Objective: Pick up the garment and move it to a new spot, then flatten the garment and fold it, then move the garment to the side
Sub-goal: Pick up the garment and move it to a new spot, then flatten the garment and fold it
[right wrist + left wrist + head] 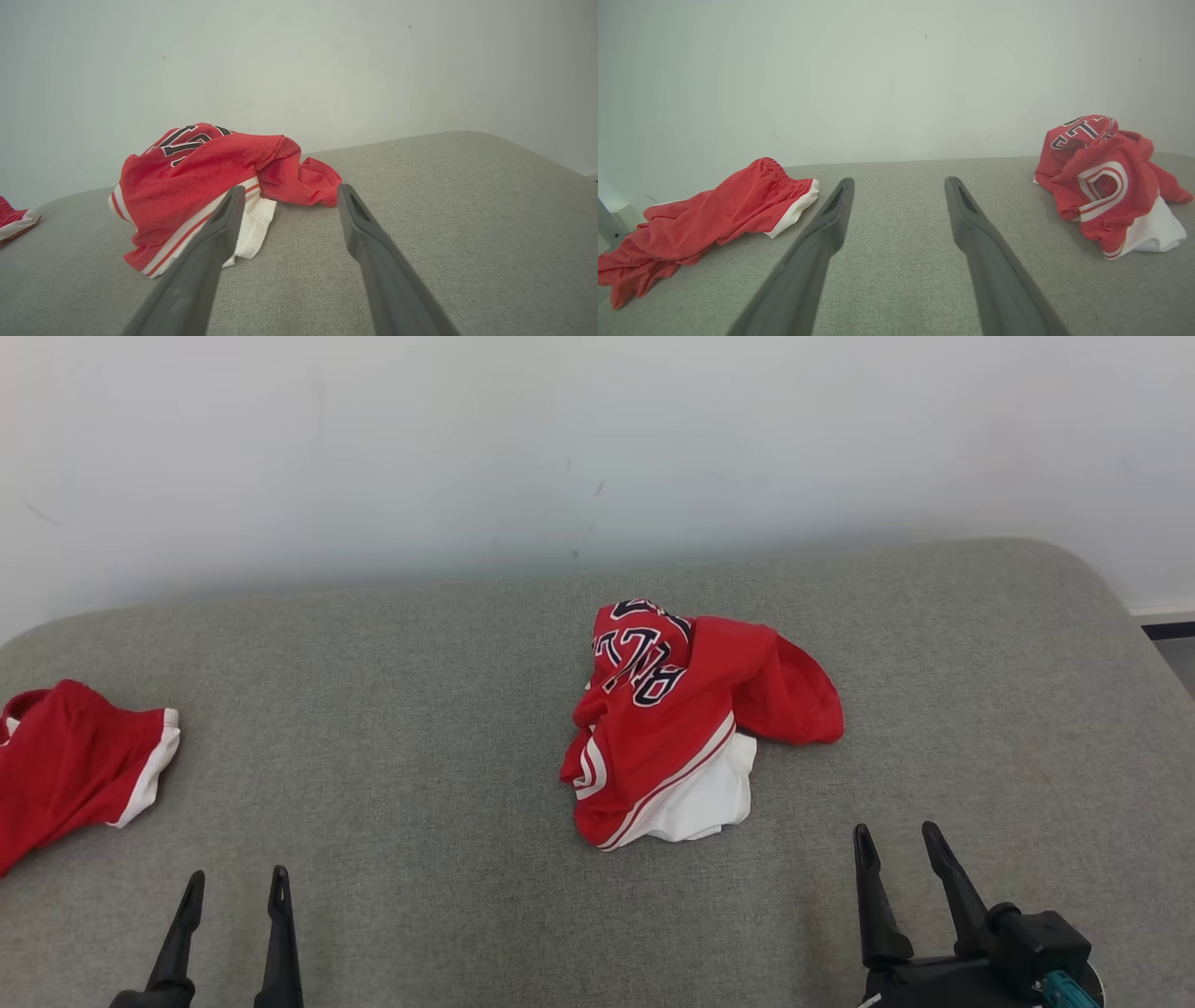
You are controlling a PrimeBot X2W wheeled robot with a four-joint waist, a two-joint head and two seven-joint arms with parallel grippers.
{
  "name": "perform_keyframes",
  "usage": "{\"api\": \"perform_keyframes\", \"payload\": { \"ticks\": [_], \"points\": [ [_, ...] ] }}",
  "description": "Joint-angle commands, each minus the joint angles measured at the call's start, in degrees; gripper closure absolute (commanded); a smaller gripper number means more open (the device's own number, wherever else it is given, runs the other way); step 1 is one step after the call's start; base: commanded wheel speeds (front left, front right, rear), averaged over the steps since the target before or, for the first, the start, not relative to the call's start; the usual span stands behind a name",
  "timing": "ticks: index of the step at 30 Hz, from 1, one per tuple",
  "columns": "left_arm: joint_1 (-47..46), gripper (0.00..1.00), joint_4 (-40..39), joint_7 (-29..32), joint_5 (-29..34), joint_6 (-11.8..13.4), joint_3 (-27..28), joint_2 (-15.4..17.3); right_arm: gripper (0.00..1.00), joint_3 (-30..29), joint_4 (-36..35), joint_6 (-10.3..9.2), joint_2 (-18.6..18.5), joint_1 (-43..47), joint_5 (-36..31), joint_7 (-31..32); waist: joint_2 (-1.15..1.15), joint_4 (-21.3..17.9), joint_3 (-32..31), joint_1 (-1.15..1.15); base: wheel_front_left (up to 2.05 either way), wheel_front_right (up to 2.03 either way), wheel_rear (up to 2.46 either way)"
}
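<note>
Nearest the camera, the left gripper (237, 874) and right gripper (896, 828) poke in over the grey cushion (420, 756), each with its 2 dark fingers spread apart and nothing between them. Further in, about mid-cushion, the red jersey (672, 728) sits crumpled in a heap, white trim and dark lettering showing. It's ahead and left of the right gripper, not touching it. Red shorts (75, 765) with a white hem lie at the left edge, well apart from the jersey. Pale wall (560, 448) behind it all.
</note>
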Motion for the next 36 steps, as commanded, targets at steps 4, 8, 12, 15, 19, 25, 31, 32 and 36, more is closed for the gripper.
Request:
{"api": "perform_keyframes", "payload": {
  "ticks": [4,8,12,15,19,25,31,32,36],
  "points": [
    [0.76,0.00,0.78,-0.19,0.44,-0.80,0.67,-0.47,0.00,0.18,0.48,-0.12,0.12,0.41,-0.46,-0.05,0.00,-0.17,-0.01,0.00,0.00,0.00,0.00],
    [1.05,0.00,1.25,-0.19,0.77,-1.07,1.04,-0.97,0.00,0.00,1.09,-0.12,0.13,0.54,-0.85,-0.05,0.00,-0.23,-0.06,0.00,0.00,0.00,0.00],
    [0.90,0.00,1.47,-0.19,1.15,-1.29,1.23,-1.13,0.00,-0.15,1.38,-0.12,0.13,0.56,-0.88,-0.05,0.00,-0.17,-0.05,0.00,0.00,0.00,0.00],
    [0.80,0.00,1.61,-0.19,1.31,-1.53,1.47,-1.24,0.00,-0.18,1.55,-0.12,0.14,0.66,-0.93,-0.05,0.00,-0.06,-0.05,0.00,0.00,0.00,0.00],
    [0.96,0.00,1.44,-0.19,1.75,-1.71,1.65,-1.64,0.00,-0.06,1.74,-0.12,0.13,0.69,-0.80,-0.05,0.00,0.08,-0.01,0.00,0.00,0.00,0.00],
    [0.82,0.00,1.88,-0.20,1.91,-1.94,1.99,-1.69,0.00,0.09,1.85,-0.12,0.13,0.58,-0.67,-0.05,0.00,0.26,0.20,0.00,0.00,0.00,0.00],
    [0.67,0.00,2.04,-0.20,2.32,-2.24,2.20,-1.95,0.00,0.05,1.97,-0.12,0.13,0.55,-0.75,-0.05,0.00,0.44,0.33,0.00,0.00,0.00,0.00],
    [0.72,0.00,2.17,-0.20,2.26,-2.27,2.24,-2.04,0.00,0.07,1.99,-0.12,0.13,0.55,-0.78,-0.05,0.00,0.46,0.33,0.00,0.00,0.00,0.00],
    [0.73,0.00,2.32,-0.20,2.24,-2.21,2.32,-2.11,0.00,0.16,2.03,-0.12,0.13,0.55,-0.83,-0.05,0.00,0.48,0.33,0.00,0.00,0.00,0.00]
  ]
}}
